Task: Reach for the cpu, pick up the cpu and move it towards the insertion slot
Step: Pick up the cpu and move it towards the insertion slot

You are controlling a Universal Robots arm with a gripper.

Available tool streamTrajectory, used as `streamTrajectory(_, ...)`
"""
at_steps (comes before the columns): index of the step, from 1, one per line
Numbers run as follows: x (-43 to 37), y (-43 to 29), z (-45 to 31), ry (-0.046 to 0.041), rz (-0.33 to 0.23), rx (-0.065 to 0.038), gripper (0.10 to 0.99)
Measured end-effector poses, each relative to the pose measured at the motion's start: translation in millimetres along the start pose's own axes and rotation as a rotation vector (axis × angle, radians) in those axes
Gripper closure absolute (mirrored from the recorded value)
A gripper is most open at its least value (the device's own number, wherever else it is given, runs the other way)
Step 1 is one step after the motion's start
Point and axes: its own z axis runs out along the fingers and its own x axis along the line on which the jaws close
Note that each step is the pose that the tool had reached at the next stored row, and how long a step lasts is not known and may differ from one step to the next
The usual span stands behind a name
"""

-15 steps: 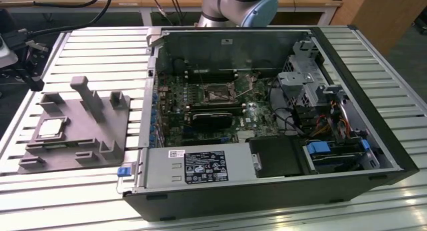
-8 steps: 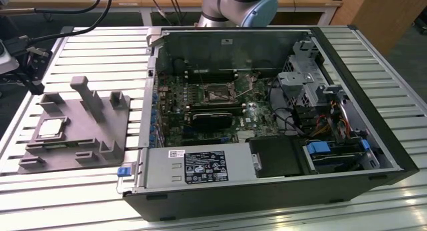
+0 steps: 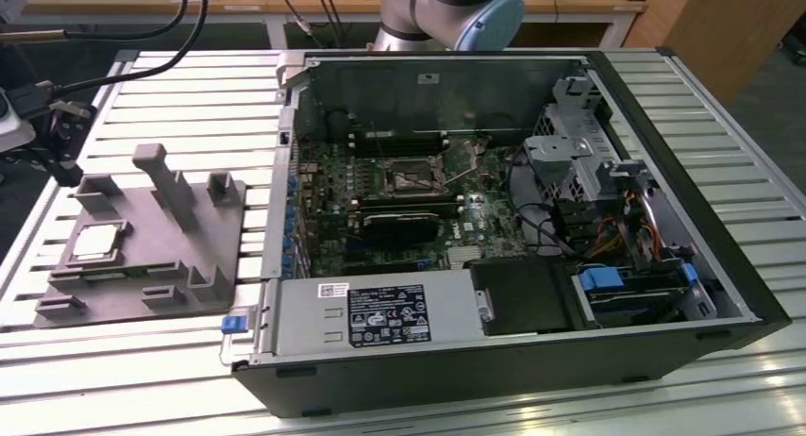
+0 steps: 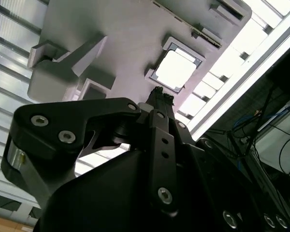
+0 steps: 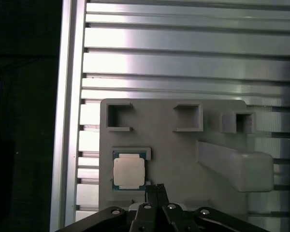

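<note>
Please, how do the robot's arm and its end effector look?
The arm is a silver-grey tube with a light blue joint cap. The end effector is matte black: flat angular link plates, silver screw heads, narrowing to a slim tip.

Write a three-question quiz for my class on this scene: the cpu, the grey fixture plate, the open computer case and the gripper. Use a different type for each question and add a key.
1. True or false: the cpu sits in the insertion slot inside the computer case.
2. Multiple choice: what does the cpu rest on?
A. the grey fixture plate
B. the black ribbed block
C. the bare slatted table
3. Short answer: in both wrist views, which task thing is the gripper nearest to?

Key
1. False. It lies in a recess of the fixture plate, outside the case.
2. A
3. The cpu. The gripper tip is close beside it.
</note>
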Motion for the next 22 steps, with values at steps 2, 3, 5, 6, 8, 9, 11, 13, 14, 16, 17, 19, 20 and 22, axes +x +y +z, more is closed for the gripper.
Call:
streamTrajectory(2,1.6,-0.2,3.2,0.0,0.0,0.0,0.98)
streamTrajectory(3,2.3,-0.3,4.8,0.0,0.0,0.0,0.98)
streamTrajectory(5,4.2,-0.4,7.9,0.0002,0.0,0.0,0.98)
streamTrajectory(6,5.3,-0.5,9.7,0.0001,0.0,0.0,0.98)
streamTrajectory(8,7.2,-0.7,13.4,0.0,0.0,0.0,0.98)
streamTrajectory(9,8.3,-0.8,15.3,0.0001,0.0,0.0,0.98)
streamTrajectory(11,10.1,-1.3,18.9,0.0001,0.0,0.0,0.98)
streamTrajectory(13,11.5,-2.0,22.4,0.0001,0.0,0.0,0.98)
streamTrajectory(14,12.3,-2.4,24.2,0.0001,0.0,0.0,0.98)
streamTrajectory(16,13.7,-3.4,27.9,0.0,0.0,0.0,0.98)
streamTrajectory(17,14.4,-3.9,29.8,-0.0001,0.0,0.0,0.98)
streamTrajectory(19,15.7,-5.1,33.3,-0.0001,0.0,0.0,0.98)
streamTrajectory(20,16.3,-5.6,35.1,-0.0001,0.0,0.0,0.98)
streamTrajectory(22,17.6,-6.6,38.5,0.0001,0.0,0.0,0.98)
